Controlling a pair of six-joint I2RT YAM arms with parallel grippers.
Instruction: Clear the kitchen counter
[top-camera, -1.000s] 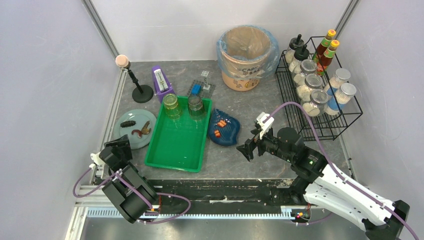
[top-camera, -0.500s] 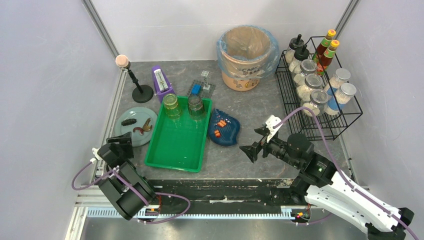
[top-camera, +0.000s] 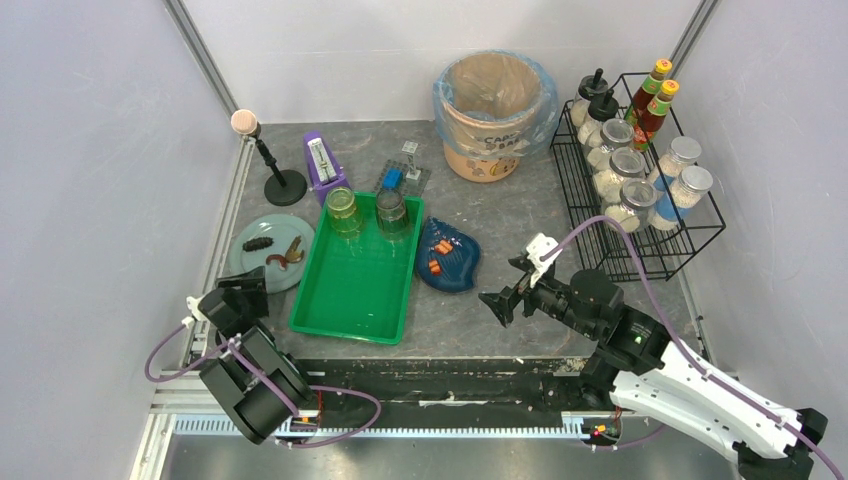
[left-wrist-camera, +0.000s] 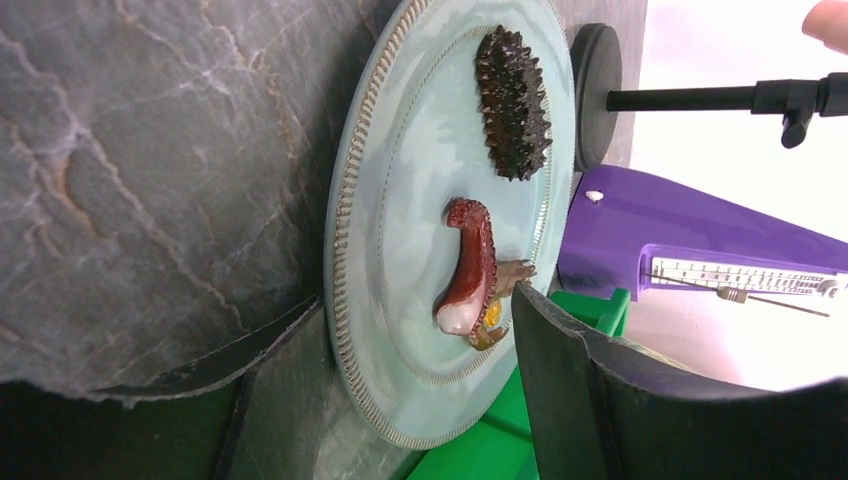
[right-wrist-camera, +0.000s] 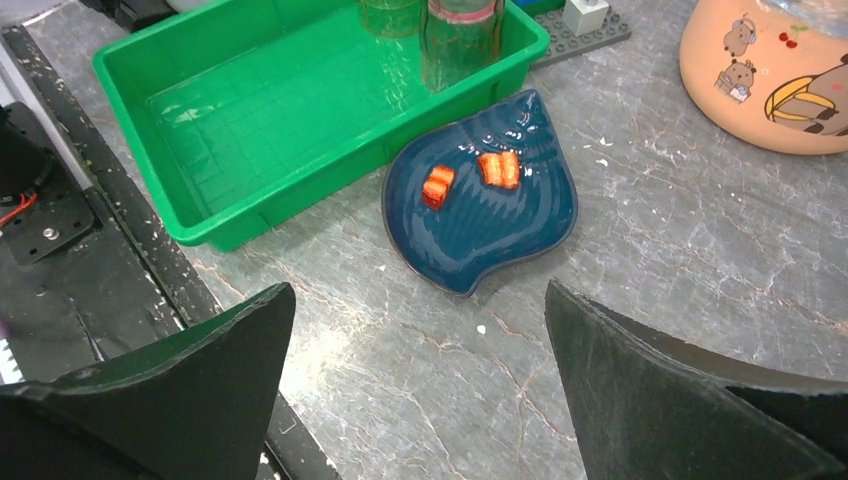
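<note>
- The kitchen counter, a dark grey mottled stone-look tabletop with metal rails, lay across the whole workspace and still carried plenty, so I judged the clearing far from finished.
- The black wire rack of bottles and jars stood at the right edge, close beside my right arm.
- The green plastic tray sat left of centre, with two green-tinted glass jars at its far end.
- The tan bucket lined with a blue bag stood at the back. I took it to be for scraps.
- My right gripper hung with its jaws spread wide and empty, near the blue leaf-shaped dish, which lay just beside the tray.
- My left gripper also had its fingers apart, with the near rim of the pale green round plate between them. I could not tell whether either finger touched the plate.
- I judged the step in hand to be lining up on those two dishes. Next came closing on a rim and lifting level so nothing rolled off.
- The purple metronome and black microphone stand crowded the plate's far side, and the tray hemmed in its right.
- Loose on the plate were a dark spiky lump and a red-brown curled piece. The dish held two orange chunks.
</note>
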